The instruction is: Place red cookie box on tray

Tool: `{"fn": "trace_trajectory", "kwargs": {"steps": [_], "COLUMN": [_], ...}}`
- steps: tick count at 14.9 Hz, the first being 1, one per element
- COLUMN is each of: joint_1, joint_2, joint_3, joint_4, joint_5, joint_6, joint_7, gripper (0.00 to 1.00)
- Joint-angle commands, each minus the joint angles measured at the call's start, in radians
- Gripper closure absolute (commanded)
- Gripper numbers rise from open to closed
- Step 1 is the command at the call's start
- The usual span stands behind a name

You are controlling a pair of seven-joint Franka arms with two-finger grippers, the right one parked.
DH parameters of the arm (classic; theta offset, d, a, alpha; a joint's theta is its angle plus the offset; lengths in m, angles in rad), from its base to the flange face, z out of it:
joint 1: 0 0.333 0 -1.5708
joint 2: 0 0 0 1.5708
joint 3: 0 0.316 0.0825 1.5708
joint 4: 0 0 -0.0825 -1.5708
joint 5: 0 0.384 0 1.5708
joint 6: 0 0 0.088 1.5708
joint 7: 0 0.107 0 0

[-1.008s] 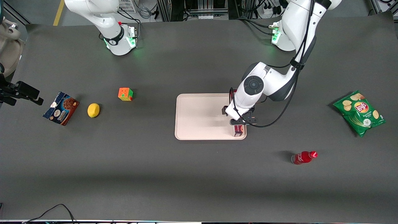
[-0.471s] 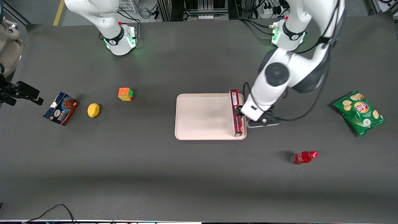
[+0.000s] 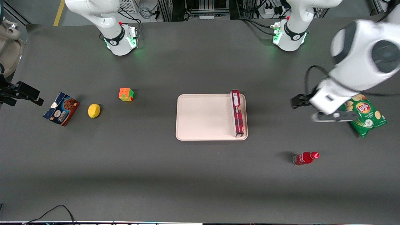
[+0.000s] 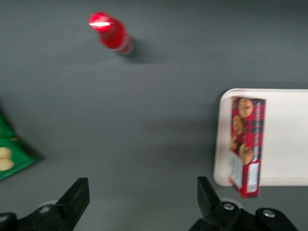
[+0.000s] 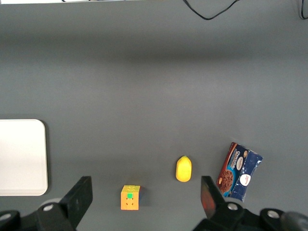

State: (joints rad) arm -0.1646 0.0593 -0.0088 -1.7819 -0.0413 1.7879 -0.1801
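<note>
We log the box [image 3: 238, 113] lying on the tray [image 3: 203, 117], along the rim nearest the working arm's end; placement looks complete to us, nothing left but parking. The gripper [image 3: 315, 110] hangs above the bench [image 3: 187, 175] near the chip bag [image 3: 364, 117], well apart from the tray, jaws spread wide and empty. Dark grey bench, matte; cables and racks show at its edge farthest from the camera.

- Left arm: glossy white rounded shells, dark grey joint caps, a black cable looped alongside.
- Base collar lit green.
- Gripper [image 4: 139, 204]: black angular fingers, spread wide, silver screw heads at their roots.
</note>
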Motion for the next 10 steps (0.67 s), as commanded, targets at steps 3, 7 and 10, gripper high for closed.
{"fn": "trace_trajectory", "kwargs": {"steps": [3, 7, 10], "joint_1": [0.034, 0.047, 0.047], "joint_2": [-0.101, -0.128, -0.134], "joint_3": [0.090, 0.096, 0.095], "joint_4": [0.073, 0.122, 0.122], "joint_5": [-0.008, 0.008, 0.008], "joint_6": [-0.186, -0.272, -0.274], "joint_7": [0.154, 0.154, 0.154], "gripper": [0.00, 0.00, 0.00]}}
